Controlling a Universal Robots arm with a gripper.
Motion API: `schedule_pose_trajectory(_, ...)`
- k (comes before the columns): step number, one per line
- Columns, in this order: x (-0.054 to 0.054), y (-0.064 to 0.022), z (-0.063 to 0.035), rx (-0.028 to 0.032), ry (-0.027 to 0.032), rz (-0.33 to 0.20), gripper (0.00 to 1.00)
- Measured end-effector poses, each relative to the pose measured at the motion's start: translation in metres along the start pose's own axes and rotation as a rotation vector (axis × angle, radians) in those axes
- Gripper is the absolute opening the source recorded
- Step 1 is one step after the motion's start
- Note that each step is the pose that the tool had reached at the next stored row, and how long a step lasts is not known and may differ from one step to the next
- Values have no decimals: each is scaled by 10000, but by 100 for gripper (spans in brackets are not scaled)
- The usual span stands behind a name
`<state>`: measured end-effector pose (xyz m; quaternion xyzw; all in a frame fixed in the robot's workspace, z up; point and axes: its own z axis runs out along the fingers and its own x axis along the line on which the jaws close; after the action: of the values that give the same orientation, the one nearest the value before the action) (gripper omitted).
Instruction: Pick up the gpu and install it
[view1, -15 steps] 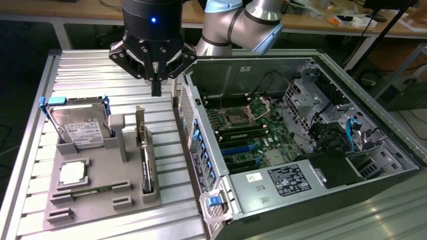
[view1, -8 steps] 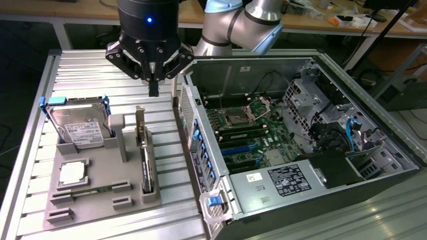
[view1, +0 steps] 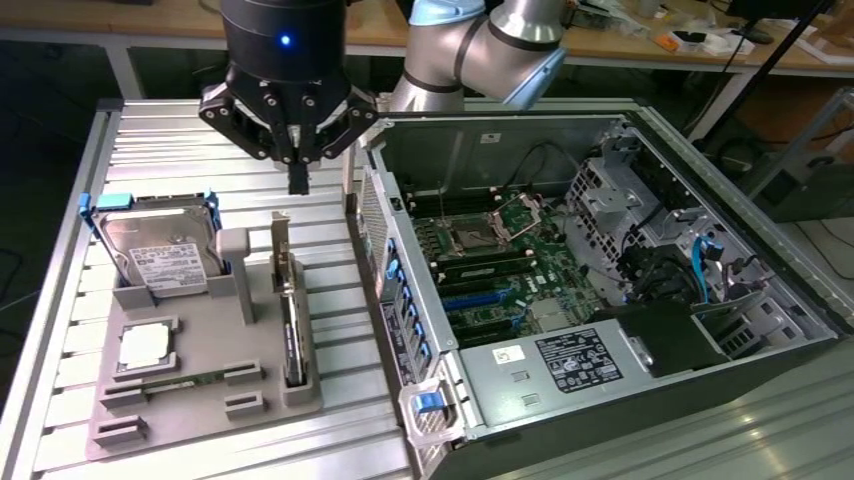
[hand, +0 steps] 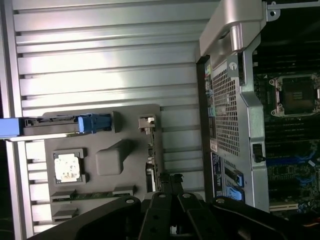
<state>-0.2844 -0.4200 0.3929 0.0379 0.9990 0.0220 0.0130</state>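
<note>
1. Nearest, at the bottom of the exterior view, is the front corner of the open computer case (view1: 400, 300), which lies on its side and has a blue latch (view1: 427, 402) at that corner.
2. Beside it, at lower left of the frame, a grey moulded holder (view1: 254, 400) carries four parts, one of each:
   - one flat processor (view1: 144, 345) in a square recess
   - one narrow green memory stick (view1: 187, 382) lying along a slot
   - one silver hard drive (view1: 160, 255) with a white label, propped upright in a blue-edged carrier
   - one gpu (view1: 291, 320)
3. That gpu stands on edge in the long slot on the holder's side nearest the case. Its silver bracket is at the far end. The wrist view shows it edge-on (hand: 151, 155).
4. Inside the case is one green motherboard (view1: 494, 260) with an open, empty processor socket (view1: 477, 238). Grey drive cages and blue cables sit at centre right of the frame.
5. Further back, at upper left centre, the pincer (view1: 296, 185) hangs with its jaws pressed together, holding nothing. It is above and just beyond the gpu's bracket and clear of it. In the wrist view its tips (hand: 171, 179) are closed.
6. Everything rests on a ribbed metal surface (view1: 160, 150). The silver and blue robot arm (view1: 481, 50) rises at top centre.
7. Wooden workbenches (view1: 694, 40) with small clutter run along the top edge.
</note>
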Motion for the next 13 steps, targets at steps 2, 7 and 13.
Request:
schedule_pose_trajectory(2, 13, -2, 0, 0, 0, 0, 11)
schedule_pose_trajectory(7, 44, -7, -1, 0, 0, -1, 11)
schedule_pose_trajectory(13, 92, -13, -3, 0, -1, 0, 11)
